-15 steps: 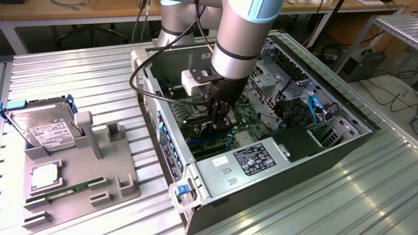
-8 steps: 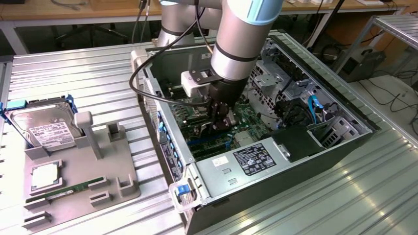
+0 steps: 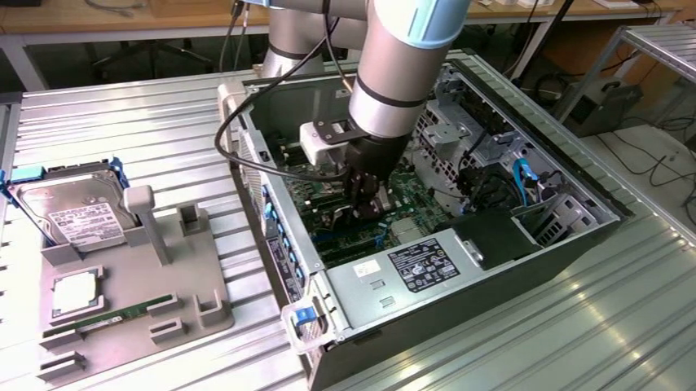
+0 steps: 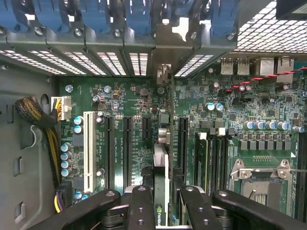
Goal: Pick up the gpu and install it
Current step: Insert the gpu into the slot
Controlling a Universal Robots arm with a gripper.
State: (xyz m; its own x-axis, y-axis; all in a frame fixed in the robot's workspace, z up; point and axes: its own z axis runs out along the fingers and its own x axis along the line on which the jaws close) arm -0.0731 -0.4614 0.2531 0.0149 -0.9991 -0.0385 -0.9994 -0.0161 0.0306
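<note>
My gripper (image 3: pixel 369 202) is down inside the open computer case (image 3: pixel 490 318), above the green motherboard (image 3: pixel 411 194). It is shut on the gpu (image 3: pixel 363 215), a dark card held on edge between the fingers. In the wrist view the gpu (image 4: pixel 162 158) shows edge-on between my two black fingers (image 4: pixel 140 203), with my gripper (image 4: pixel 163 191) shut around it. The card stands over the motherboard (image 4: pixel 120 96), between two black expansion slots (image 4: pixel 183 143). Its silver end bracket (image 4: pixel 163 72) reaches the case's rear slot openings. Whether the card's edge sits in a slot I cannot tell.
A grey fixture tray (image 3: pixel 207 305) at the exterior view's left carries a silver hard drive (image 3: pixel 77 208), a processor chip (image 3: pixel 74 292) and a green memory stick (image 3: pixel 109 316). Inside the case are blue slot clips (image 4: pixel 139 14), a cable bundle (image 4: pixel 36 115), the processor socket (image 4: pixel 261 177) and a power supply (image 3: pixel 429 265).
</note>
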